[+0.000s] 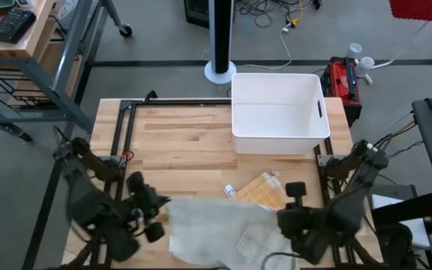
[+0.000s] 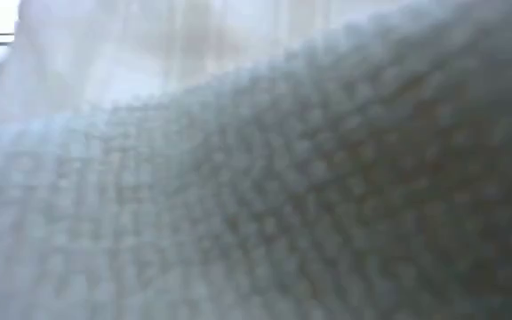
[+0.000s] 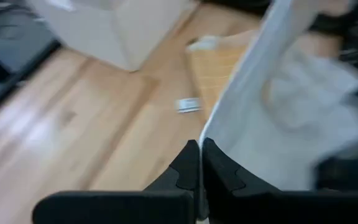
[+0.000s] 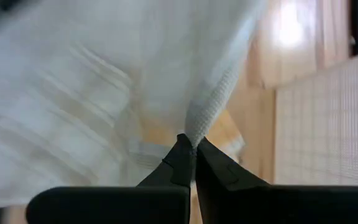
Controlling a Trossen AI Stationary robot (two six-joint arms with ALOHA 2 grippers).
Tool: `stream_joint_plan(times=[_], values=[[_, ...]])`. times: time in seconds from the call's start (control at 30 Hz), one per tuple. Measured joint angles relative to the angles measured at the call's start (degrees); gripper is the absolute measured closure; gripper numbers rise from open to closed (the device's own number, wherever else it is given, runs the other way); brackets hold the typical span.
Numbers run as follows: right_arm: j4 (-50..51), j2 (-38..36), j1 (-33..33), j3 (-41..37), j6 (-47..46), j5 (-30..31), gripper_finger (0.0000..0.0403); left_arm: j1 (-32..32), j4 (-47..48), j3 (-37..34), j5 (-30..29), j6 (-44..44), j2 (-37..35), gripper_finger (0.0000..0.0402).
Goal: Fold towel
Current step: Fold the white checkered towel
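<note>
From above, the towel (image 1: 220, 229) hangs over the near part of the table (image 1: 178, 139), held up between my two arms, its pale cloth rumpled and partly covering a tan woven cloth (image 1: 259, 190) that pokes out toward the white bin (image 1: 280, 112) standing at the far side. My left gripper (image 1: 158, 201) sits at the towel's left edge and my right gripper (image 1: 286, 219) at its right edge, both raised well above the wood. A small tag or label (image 1: 229, 191) lies on the table just beside the tan cloth. From table height, nearly the whole view is filled by the towel's waffle weave (image 2: 309, 196) right against the lens, so I can tell nothing else there. Through my left wrist, my left gripper (image 3: 201, 163) is clenched on the towel's edge (image 3: 253, 81), the cloth rising taut from between the closed fingers (image 3: 182, 171); the tan cloth (image 3: 219, 65), the small label (image 3: 188, 104) and a corner of the white bin (image 3: 123, 31) show beyond. Through my right wrist, my right gripper (image 4: 194, 158) is likewise pinched on a fold of the towel (image 4: 104, 81), which climbs from the fingers (image 4: 219, 171) and drapes across the view, with the tan cloth (image 4: 225, 134) showing beneath it.
</note>
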State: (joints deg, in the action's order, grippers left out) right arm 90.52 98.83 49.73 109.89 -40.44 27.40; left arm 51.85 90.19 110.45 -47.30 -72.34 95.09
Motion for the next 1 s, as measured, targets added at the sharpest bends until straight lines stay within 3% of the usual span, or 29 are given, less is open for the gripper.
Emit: stream_joint_plan(times=[0.27, 0.5, 0.67, 0.87, 1.0], values=[[-0.3, 0.0, -7.6, -15.7, 3.9, 4.1, 0.0403, -9.8, -0.1, -12.6, -0.5, 5.0, 0.0, 0.0401], [-0.9, 0.0, -17.3, -23.9, 4.8, 8.4, 0.0399, -21.9, -0.7, -22.3, -1.3, 7.6, 0.0, 0.0392], [-1.5, 0.0, -21.7, -24.7, 5.3, 2.4, 0.0355, -29.0, -4.0, -27.4, 5.0, 13.4, 0.0, 0.0337], [-1.4, -1.1, -22.8, -24.2, 7.9, 3.9, 0.0276, -32.7, -5.1, -29.6, 7.5, 19.9, -0.1, 0.0259], [-1.7, -3.6, -22.2, -24.1, 8.5, 3.7, 0.024, -32.1, -5.4, -28.6, 18.4, 23.5, -0.9, 0.022]])
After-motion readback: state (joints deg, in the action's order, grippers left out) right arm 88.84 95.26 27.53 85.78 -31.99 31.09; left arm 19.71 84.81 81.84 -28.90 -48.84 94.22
